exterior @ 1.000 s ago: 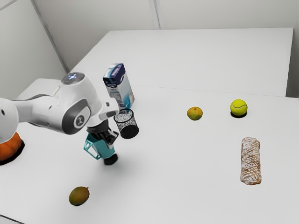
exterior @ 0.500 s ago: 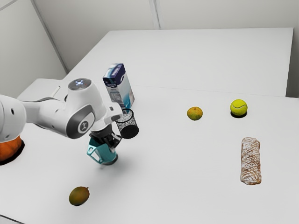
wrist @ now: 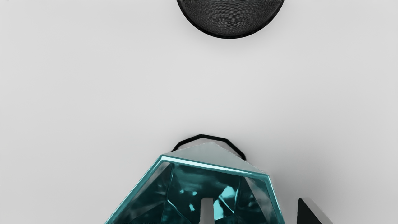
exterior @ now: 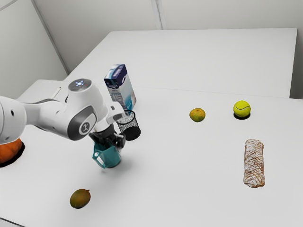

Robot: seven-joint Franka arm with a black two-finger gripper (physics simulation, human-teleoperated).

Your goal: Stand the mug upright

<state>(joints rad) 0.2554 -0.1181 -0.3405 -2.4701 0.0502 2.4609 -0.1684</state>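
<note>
The teal faceted mug [exterior: 110, 156] stands about upright on the table, its handle toward the exterior view's left. Over its rim is my black gripper [exterior: 115, 141]. In the wrist view the mug [wrist: 205, 179] shows its opening, and my gripper [wrist: 256, 208] straddles the wall: one finger reaches inside the mug, while the other stands outside with a gap to the wall. The fingers are apart and do not hold the wall between them. The hand hides part of the rim in the exterior view.
A black mesh cup [exterior: 129, 126] stands close behind the mug, with a carton [exterior: 121, 89] beyond. A mango [exterior: 80, 198] lies nearer the camera, a pumpkin [exterior: 8, 151] at the left edge. Farther right are a tangerine [exterior: 197, 115], tennis ball [exterior: 242, 109] and pastry [exterior: 254, 163].
The mug has come down to the table and tilted back to about upright, shifting slightly toward the exterior view's right. My hand lowered with it, and the fingers have spread apart.
</note>
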